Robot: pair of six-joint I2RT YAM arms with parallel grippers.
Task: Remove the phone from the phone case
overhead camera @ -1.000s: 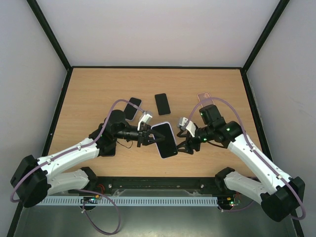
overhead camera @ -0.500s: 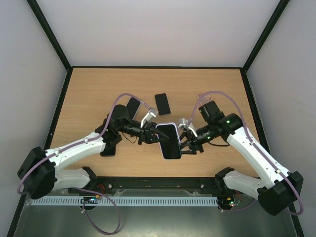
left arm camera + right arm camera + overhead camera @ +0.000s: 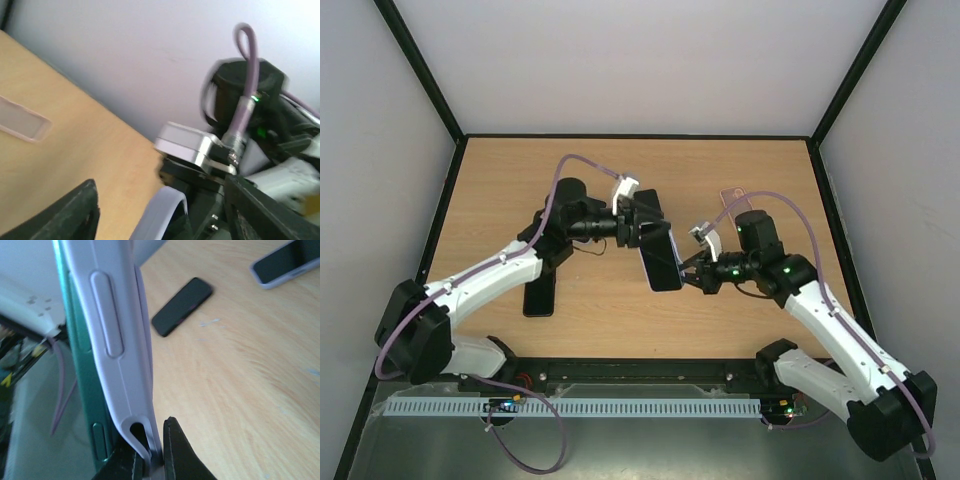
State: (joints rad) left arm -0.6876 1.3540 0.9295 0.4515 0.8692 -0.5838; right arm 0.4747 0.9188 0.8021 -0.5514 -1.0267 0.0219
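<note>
The phone [image 3: 660, 262], seated in its lavender phone case [image 3: 127, 370], hung tilted above the table [image 3: 500, 200], with the right end effector [image 3: 686, 270] clamped on the case's edge. Farther out, the left end effector [image 3: 642, 226] stood with fingers apart at the phone's far end. A second earlier the left had gripped the phone while the right stood open.

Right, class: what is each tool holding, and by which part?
The right tool pinches the lavender case by its thin edge; the left tool is open.
</note>
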